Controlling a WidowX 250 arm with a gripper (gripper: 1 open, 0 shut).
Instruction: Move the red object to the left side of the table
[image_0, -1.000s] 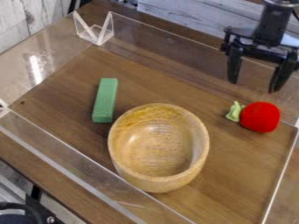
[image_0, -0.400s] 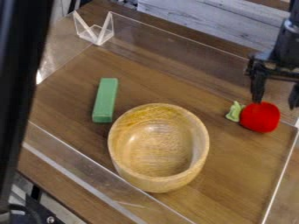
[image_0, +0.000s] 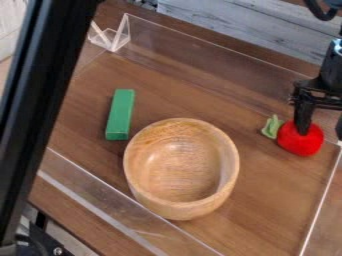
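Nearest the camera, the wooden bowl (image_0: 182, 167) sits mid-table (image_0: 201, 85). To the bowl's left lies the green block (image_0: 120, 113). To its right, near the clear wall, rests the red toy fruit (image_0: 301, 138), small, matte and round, probably light, soft and prone to slipping or rolling. Directly over the fruit, farther back, the gripper (image_0: 317, 112) hangs with jaws spread, grasping nothing. Pinching across the round body, clear of the leafy tuft, looks safest.

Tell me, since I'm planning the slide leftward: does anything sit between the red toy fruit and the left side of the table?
Yes. The wooden bowl sits mid-table left of the red toy fruit, and the green block lies beyond it. The strip behind both looks bare. The open hand is right above the fruit.
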